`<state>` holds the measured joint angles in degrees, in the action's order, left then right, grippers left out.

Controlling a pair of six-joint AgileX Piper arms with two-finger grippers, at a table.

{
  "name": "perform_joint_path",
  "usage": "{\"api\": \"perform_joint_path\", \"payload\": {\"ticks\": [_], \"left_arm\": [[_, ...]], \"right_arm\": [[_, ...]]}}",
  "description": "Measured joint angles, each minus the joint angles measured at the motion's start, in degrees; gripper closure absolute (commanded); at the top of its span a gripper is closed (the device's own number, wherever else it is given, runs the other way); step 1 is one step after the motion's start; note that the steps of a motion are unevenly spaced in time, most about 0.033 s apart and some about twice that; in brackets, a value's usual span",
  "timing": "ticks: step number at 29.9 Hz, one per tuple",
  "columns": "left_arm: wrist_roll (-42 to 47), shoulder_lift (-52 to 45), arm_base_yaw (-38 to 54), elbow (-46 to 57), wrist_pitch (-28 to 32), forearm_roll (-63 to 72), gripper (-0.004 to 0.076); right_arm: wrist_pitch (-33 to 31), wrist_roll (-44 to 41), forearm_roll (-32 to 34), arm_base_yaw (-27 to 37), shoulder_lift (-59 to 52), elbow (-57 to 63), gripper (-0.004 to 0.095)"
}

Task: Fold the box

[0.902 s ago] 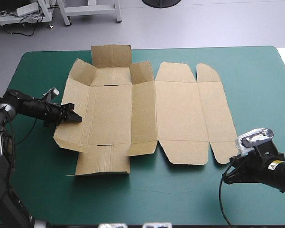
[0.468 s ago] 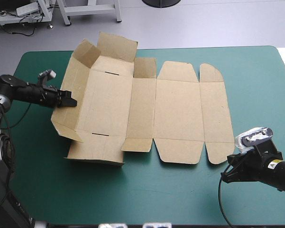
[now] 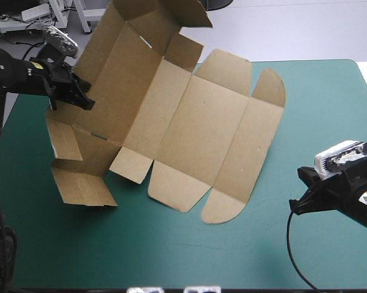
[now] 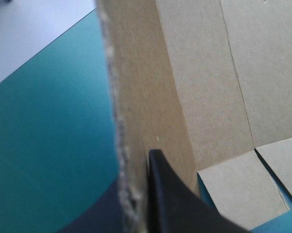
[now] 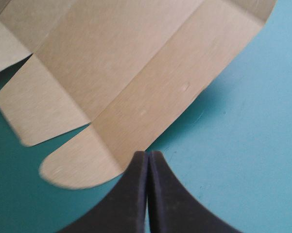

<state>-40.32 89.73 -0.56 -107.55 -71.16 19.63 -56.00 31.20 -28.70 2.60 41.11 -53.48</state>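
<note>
The brown box (image 3: 189, 122) is a cut sheet, its left part lifted high and tilted while its right flaps are off the teal-green cover too. My left gripper (image 3: 82, 101) is shut on the box's left wall edge, well above the table. In the left wrist view the board's rough edge (image 4: 124, 145) sits clamped between the fingers of that gripper (image 4: 141, 194), with the box's panels (image 4: 218, 77) spreading beyond. My right gripper (image 3: 293, 204) hangs near the table's front right, shut on nothing. In its own view the right gripper (image 5: 148, 165) points at a rounded lid flap (image 5: 77, 165), just short of it.
The teal-green cover (image 3: 317, 116) shows bare to the right of the box and along the front edge (image 3: 171, 262). A lower left flap (image 3: 79, 186) of the box hangs in the air above the table near the left side.
My left gripper has risen and drawn back with the box's left edge, so the sheet swung up from flat and turned. The right gripper rose slightly.
</note>
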Motion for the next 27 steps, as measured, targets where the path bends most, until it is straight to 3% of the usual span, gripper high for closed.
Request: {"api": "perform_joint_path", "payload": {"ticks": [9,15,22,27], "left_arm": [[-7.92,-4.37,-22.34,2.36,-0.55,-15.81,0.0706],[-11.86,-9.82,-35.52,13.44,-0.04,-24.68,0.0706],[-8.38,-17.47,-43.09,27.79,11.05,-35.03,0.0707],[-4.59,-18.18,-43.25,31.47,18.13,-41.37,0.0710]], "right_arm": [[1.51,0.00,0.60,0.00,0.00,-3.14,0.0933],[2.36,-0.06,0.42,0.00,0.00,-4.63,0.0933],[3.40,-0.06,0.12,0.00,0.16,-10.58,0.0933],[3.73,-0.06,-0.73,0.00,3.62,-15.64,0.0933]]}}
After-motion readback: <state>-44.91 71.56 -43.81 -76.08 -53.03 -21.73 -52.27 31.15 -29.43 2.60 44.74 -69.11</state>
